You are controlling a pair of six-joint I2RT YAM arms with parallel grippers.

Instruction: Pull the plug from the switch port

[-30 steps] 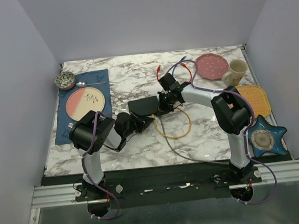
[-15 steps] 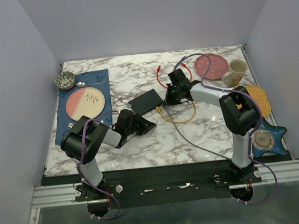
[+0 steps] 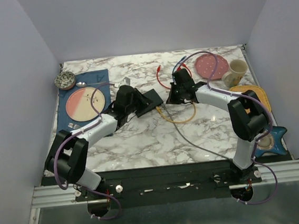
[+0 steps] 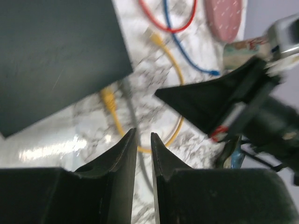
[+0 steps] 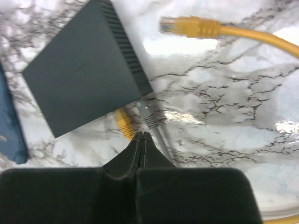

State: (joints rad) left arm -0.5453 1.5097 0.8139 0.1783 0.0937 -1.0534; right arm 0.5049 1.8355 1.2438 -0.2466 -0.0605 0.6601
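The switch (image 3: 149, 100) is a flat black box lying mid-table. It also shows in the left wrist view (image 4: 56, 60) and in the right wrist view (image 5: 84, 74). A yellow plug (image 5: 124, 125) and a grey plug (image 5: 150, 116) sit at its near edge. I cannot tell whether either is seated in a socket. My left gripper (image 3: 137, 103) hovers at the switch's left side. Its jaws (image 4: 143, 136) stand a narrow gap apart and hold nothing. My right gripper (image 3: 172, 98) is just right of the switch, shut and empty (image 5: 141, 135), with its tips just short of both plugs.
A yellow cable (image 3: 180, 117) loops right of the switch, its loose end (image 5: 187, 25) free. A grey cable (image 3: 195, 143) runs toward the front edge. Red and blue cables (image 3: 159, 76), a pink plate (image 3: 211, 66) and a mug (image 3: 234, 72) stand behind. A plate on a blue mat (image 3: 82, 103) is at left.
The switch has turned a little. My left arm has swung from the near left up to the switch's left side. My right gripper has risen a little and moved slightly to the right.
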